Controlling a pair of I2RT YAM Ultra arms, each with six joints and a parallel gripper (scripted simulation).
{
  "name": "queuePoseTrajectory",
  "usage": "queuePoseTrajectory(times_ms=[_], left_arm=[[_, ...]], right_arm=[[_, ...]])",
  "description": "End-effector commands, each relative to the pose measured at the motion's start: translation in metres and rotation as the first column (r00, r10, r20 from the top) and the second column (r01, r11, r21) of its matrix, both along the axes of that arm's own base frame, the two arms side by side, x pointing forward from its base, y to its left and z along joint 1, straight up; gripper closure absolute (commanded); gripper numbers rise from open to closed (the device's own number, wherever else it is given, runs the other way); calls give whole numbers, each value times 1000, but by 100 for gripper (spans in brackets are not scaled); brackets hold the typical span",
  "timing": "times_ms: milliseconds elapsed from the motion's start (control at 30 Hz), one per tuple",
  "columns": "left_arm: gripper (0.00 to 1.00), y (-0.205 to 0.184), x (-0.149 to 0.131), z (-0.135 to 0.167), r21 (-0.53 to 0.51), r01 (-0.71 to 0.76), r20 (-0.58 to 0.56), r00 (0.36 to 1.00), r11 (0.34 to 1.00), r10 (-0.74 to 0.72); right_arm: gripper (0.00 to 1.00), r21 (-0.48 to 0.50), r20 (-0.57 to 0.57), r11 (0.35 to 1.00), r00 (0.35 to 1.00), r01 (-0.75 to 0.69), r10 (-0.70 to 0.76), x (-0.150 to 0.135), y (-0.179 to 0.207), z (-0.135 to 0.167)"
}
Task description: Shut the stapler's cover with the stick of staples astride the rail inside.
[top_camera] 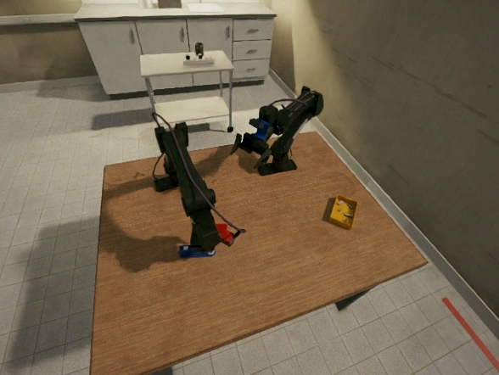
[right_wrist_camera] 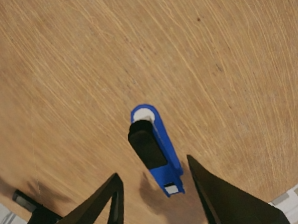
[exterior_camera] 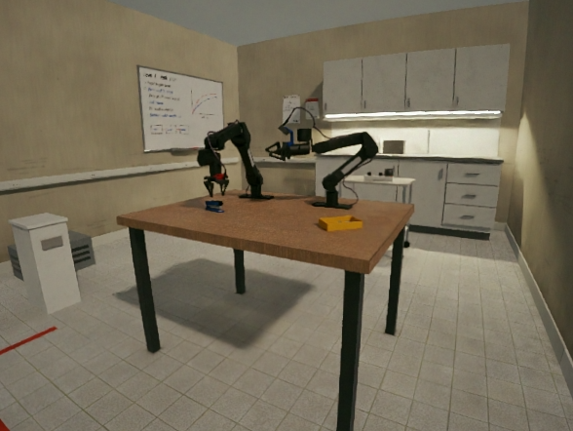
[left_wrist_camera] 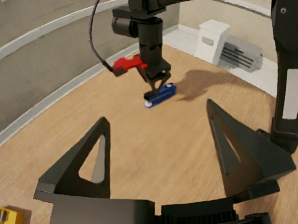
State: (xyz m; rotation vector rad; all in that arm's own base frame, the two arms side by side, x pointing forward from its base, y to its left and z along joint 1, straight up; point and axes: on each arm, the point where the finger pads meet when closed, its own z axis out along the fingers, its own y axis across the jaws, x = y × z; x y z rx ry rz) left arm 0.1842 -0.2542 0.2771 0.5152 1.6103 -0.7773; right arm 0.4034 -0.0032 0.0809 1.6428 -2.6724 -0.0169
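Now: blue/blk stapler | cvr looks part-raised | R gripper spread | L gripper spread

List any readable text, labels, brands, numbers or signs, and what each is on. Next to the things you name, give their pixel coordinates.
None can be read with confidence.
Whiteboard (exterior_camera: 182,132): handwritten lines, a graph and a row of boxes; writing too blurred to quote.
Two wall sheets (exterior_camera: 291,108) (exterior_camera: 312,109): too small to read.
Stapler (top_camera: 187,254) (exterior_camera: 213,207) (left_wrist_camera: 169,94) (right_wrist_camera: 167,145): no text visible.
Yellow tray (top_camera: 335,221) (exterior_camera: 341,226) (left_wrist_camera: 12,215): no text visible.
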Motion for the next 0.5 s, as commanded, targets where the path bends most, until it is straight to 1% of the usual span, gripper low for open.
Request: queuePoseTrajectory(times_ms=[0, 33, 67, 233, 367, 433, 467], left_arm=[[0, 6, 18, 21, 9, -35, 35, 999, 999, 35], [0, 11, 27, 26, 15, -62, 41, 997, 998, 62], [0, 17, 38, 31, 20, -95, 49, 994, 995, 94], [0, 54, 88, 56, 38, -254, 81, 965, 966, 250], [0, 87, 120, 73, 55, -363, 105, 928, 930, 356], [0, 87, 120, 73, 55, -363, 105, 928, 930, 356], [0, 96, 128, 77, 61, -389, 112, 918, 919, 381]], right_arm=[[21, 46, 129, 987, 979, 153, -157, 11, -2, 19], [9, 59, 145, 979, 969, 193, -200, 8, -4, 22], [0, 70, 157, 971, 958, 230, -238, 4, -5, 24], [0, 122, 204, 915, 893, 383, -401, -15, -13, 32], [0, 156, 245, 853, 817, 498, -521, -26, -21, 38], [0, 156, 245, 853, 817, 498, -521, -26, -21, 38], [0, 171, 254, 835, 796, 523, -550, -28, -20, 39]])
